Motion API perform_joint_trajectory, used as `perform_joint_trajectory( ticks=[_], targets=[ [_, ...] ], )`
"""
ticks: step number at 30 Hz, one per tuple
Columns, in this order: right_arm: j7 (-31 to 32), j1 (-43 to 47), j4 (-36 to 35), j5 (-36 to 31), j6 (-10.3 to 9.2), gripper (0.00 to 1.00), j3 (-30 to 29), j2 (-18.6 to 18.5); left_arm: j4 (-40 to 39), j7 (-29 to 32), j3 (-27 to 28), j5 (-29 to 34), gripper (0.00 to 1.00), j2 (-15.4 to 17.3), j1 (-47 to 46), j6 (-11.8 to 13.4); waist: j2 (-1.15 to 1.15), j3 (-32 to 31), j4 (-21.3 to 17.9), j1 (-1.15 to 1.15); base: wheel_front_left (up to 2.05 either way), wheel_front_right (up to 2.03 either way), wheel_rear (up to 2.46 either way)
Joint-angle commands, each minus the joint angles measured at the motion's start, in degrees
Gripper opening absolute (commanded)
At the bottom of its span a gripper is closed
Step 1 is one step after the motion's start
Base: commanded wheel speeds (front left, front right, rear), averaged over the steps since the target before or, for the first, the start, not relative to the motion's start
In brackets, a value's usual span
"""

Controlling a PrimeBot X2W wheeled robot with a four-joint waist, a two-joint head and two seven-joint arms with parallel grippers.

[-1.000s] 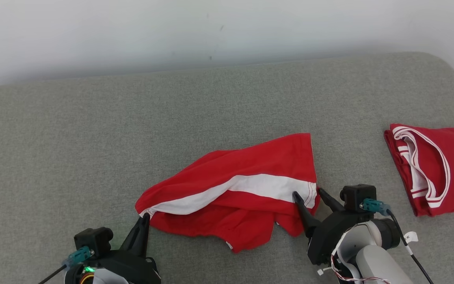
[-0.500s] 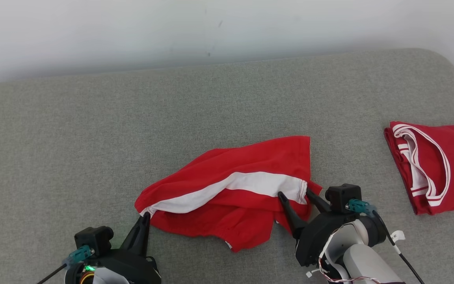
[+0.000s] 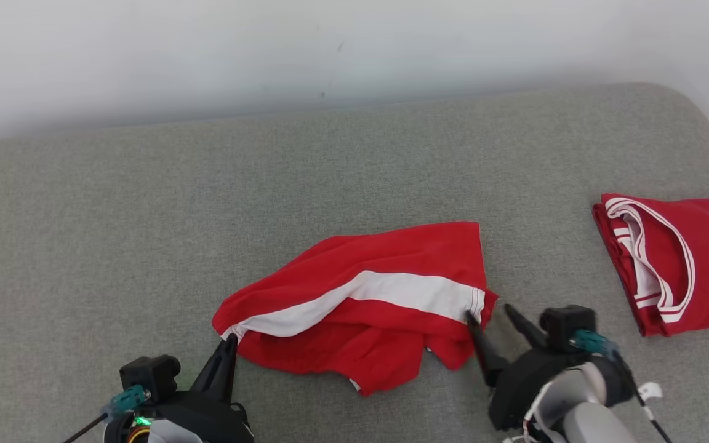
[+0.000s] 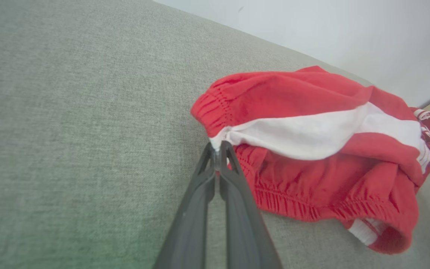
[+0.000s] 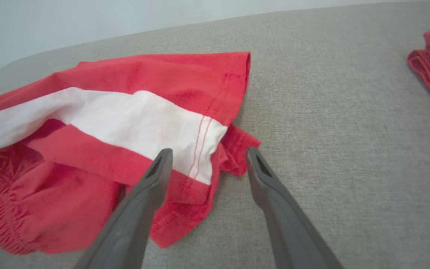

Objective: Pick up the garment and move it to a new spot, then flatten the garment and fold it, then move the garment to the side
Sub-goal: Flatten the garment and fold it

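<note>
Garment [image 3: 367, 307], red shorts with a white stripe, lies crumpled on the grey cushion [image 3: 207, 203]. Left gripper [image 3: 229, 340] is pinched tight on its waistband corner. The right gripper [image 3: 488, 312] has its jaws wide apart, straddling the hem corner. Red jersey [image 3: 668, 258] sits well apart.

Garment [image 3: 367, 307]: laid at the middle of the padded surface [image 3: 145, 215].
Left gripper [image 3: 229, 339]: set at its left corner.
Right gripper [image 3: 490, 312]: set at its right edge.
Second garment [image 3: 687, 264]: laid far right, well apart.

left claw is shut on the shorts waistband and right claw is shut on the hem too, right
No: the right claw is open, fingers astride the hem of the shorts, per the right wrist view. The left claw is shut on the waistband.
</note>
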Motion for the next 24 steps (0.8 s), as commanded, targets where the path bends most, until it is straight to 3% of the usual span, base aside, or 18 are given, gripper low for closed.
perform_joint_trajectory(
  ticks=[1, 4, 12, 24],
  targets=[
    [0.10, 1.21, -1.15, -1.39, -0.14, 1.00, -1.69, -0.03, -0.17, -0.18, -0.09, -0.32, 0.00, 0.18, 0.61, 0.10, 0.00, -0.20, -0.07, 0.00, 0.00, 0.00, 0.00],
    [1.13, 3.84, -4.17, -1.54, -0.14, 1.00, -3.67, 0.10, -0.26, -0.15, -0.16, -0.44, 0.00, 0.29, 0.99, 0.21, 0.00, -0.42, -0.25, 0.00, 0.00, 0.00, 0.00],
    [4.33, 7.26, -10.08, 2.16, -0.14, 1.00, -0.73, 0.02, -0.87, 0.16, -0.47, -0.58, 0.00, 0.51, 0.56, 0.54, 0.00, 0.18, -0.65, 0.00, 0.00, 0.00, 0.00],
    [4.99, 4.78, -9.19, 3.47, -0.14, 1.00, -0.24, 0.02, -1.39, 0.22, -1.10, -0.57, 0.00, 0.69, -0.06, 0.66, 0.00, 1.11, 0.45, 0.00, 0.00, 0.00, 0.00]
  ],
)
